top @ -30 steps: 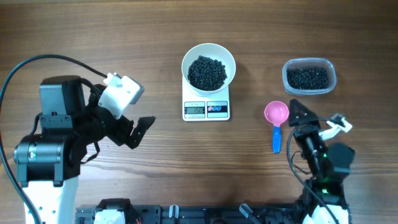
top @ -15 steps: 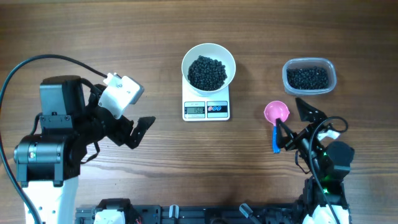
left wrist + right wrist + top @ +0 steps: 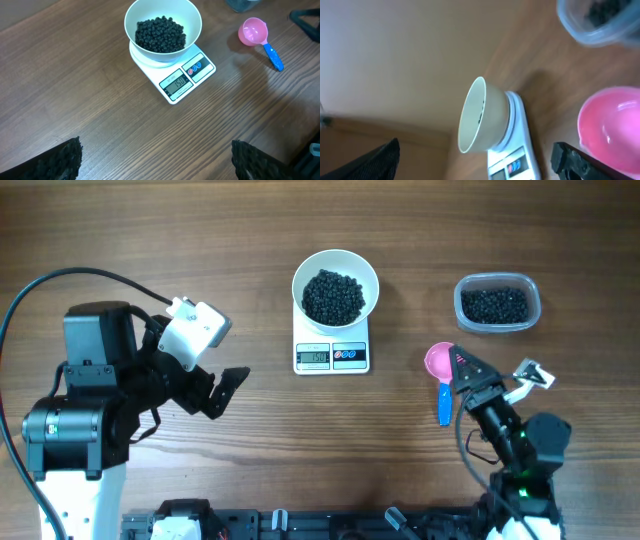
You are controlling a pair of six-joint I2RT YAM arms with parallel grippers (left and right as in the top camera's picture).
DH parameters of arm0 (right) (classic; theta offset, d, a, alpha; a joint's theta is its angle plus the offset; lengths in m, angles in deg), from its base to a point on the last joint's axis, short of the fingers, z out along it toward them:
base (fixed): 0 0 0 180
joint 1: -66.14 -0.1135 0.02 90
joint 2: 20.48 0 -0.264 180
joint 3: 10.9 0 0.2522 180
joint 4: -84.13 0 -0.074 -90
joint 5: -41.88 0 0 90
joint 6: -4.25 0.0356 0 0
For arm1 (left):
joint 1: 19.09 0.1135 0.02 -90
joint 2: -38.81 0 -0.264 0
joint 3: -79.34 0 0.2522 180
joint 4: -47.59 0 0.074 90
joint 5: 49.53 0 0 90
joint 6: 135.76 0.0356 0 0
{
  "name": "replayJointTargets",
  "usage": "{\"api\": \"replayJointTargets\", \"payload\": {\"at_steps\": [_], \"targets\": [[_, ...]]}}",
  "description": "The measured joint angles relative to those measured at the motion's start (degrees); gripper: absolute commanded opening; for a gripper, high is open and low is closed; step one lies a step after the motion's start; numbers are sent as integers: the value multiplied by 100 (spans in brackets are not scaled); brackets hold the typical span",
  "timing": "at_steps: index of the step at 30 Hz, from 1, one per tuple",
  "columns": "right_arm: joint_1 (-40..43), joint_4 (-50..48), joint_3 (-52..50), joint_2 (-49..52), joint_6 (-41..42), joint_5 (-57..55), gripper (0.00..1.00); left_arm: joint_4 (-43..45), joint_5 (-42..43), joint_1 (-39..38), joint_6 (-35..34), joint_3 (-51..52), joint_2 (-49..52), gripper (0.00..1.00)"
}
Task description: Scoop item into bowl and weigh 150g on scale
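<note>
The beads are heaped in the bowl, and the bowl sits right on the scale, same as a second ago. The heap hasn't changed that I can see. The display has digits on it that look close to the target, but they're too small for me to swear to.

What did change is the right pincer. A second ago it was off to the right of the scale beside the scoop's blue handle. Now it has swung round so its tip is at the cup of the scoop. Its fingers are spread wide with nothing between them, and the scoop lies loose on the worktop. The left pincer, well left of the scale, hasn't budged. It's spread wide and empty too.

My read is that the scooping is pretty much done, and it's either a top-up or a wrap.

As for materials, the bowl is glossy, white and round, and the beads are little matte black balls. The scale is flat white plastic. The scoop is shiny pink plastic. There's a clear tub with rounded corners to the right of the scale, with beads left in it. The worktop is wood-grain.
</note>
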Motion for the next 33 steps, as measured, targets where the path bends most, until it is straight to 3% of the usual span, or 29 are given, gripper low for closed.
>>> {"api": "replayJointTargets", "payload": {"at_steps": [8, 15, 33], "targets": [[-22, 1110, 0, -1646, -1875, -398, 100, -4, 0, 0, 0, 0, 0, 100], [-22, 1432, 0, -2341, -3086, -721, 100, -2, 0, 0, 0, 0, 0, 100], [-22, 1716, 0, -2857, -3923, -852, 100, 0, 0, 0, 0, 0, 0, 100]]}}
